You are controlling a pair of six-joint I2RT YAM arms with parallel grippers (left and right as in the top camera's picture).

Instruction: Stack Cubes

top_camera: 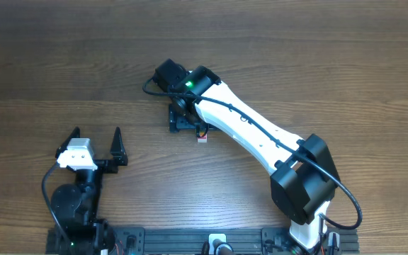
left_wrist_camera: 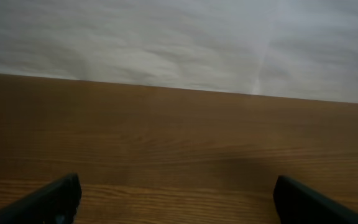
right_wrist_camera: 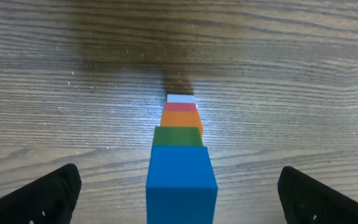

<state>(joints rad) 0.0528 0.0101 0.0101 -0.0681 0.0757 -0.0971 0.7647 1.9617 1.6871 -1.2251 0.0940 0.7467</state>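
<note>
Wood surface (top_camera: 317, 57) under everything. My right hand (right_wrist_camera: 179, 193) is spread wide, with the cube stack (right_wrist_camera: 179, 127) straight below it between the fingers (right_wrist_camera: 48, 199), blue cube (right_wrist_camera: 181, 177) on top. My left hand (top_camera: 96, 138) is wide too, well off from it.

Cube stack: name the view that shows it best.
Right wrist view: it looks down the stack, blue on top, then green, orange, red, white. In the top view the right arm covers all but a red-white sliver. The left wrist view faces table and wall.
</note>
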